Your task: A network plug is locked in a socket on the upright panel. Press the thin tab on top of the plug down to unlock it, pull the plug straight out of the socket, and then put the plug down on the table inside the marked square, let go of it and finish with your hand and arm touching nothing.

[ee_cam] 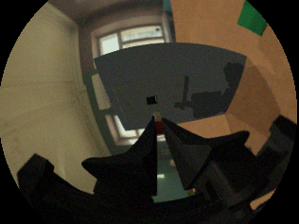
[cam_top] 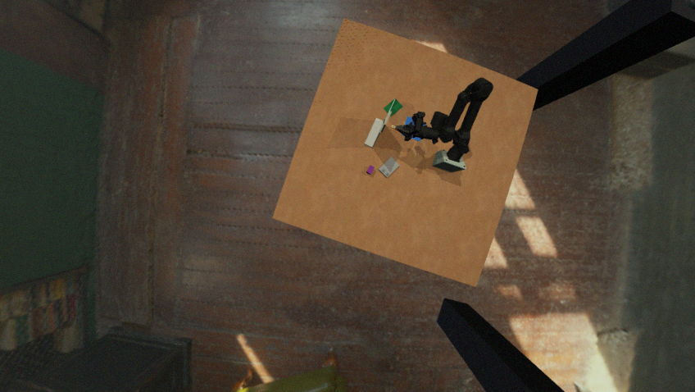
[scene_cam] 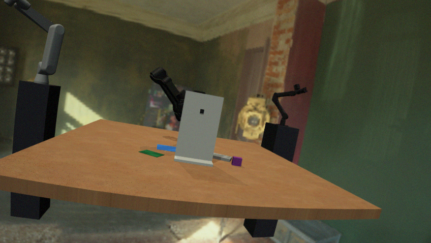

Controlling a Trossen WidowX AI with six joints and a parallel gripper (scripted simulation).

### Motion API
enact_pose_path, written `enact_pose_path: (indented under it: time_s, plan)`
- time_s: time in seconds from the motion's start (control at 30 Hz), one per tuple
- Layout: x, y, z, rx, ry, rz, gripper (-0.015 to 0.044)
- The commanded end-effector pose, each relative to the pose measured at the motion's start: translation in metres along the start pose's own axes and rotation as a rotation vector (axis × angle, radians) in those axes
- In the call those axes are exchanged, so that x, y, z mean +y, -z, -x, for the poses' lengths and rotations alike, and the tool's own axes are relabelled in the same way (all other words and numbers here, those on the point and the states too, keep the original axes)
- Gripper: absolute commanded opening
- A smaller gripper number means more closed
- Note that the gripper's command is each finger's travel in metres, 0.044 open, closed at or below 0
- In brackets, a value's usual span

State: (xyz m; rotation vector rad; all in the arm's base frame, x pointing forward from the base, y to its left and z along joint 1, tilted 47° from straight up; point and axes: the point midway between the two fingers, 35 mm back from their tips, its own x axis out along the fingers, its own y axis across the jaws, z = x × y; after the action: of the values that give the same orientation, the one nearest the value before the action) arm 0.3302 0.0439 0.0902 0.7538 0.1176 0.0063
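The upright panel (scene_cam: 197, 132) (ee_cam: 128, 65) stands on the table (cam_top: 389, 209) (scene_cam: 120, 178). Its socket hole (ee_cam: 151, 99) shows dark and empty, and shows through the back as a small dark opening (scene_cam: 202, 111). My gripper (cam_top: 397, 128) (ee_cam: 157, 122) is shut on the plug (cam_top: 392, 126) (ee_cam: 157, 115), whose pale front end sticks out past the fingertips. The plug is out of the socket, a short gap in front of the panel. The thin tab cannot be made out. A flat green square (cam_top: 392, 107) (scene_cam: 151, 153) (ee_cam: 253, 19) lies on the table beside the panel.
A blue block (cam_top: 409, 120) (scene_cam: 165, 147) lies under the gripper and forearm. A grey block (cam_top: 388, 167) (scene_cam: 222, 157) and a small purple block (cam_top: 370, 170) (scene_cam: 237, 161) lie on the panel's other side from the green square.
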Motion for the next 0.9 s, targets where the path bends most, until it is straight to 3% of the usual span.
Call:
enact_pose_path:
  time_s: [0.0, 0.87]
  plan:
    - [0.0, 0.001, 0.003, -0.002, 0.003, -0.004, 0.0]
    - [0.0, 0.008, 0.02, 0.007, 0.013, -0.005, 0.0]
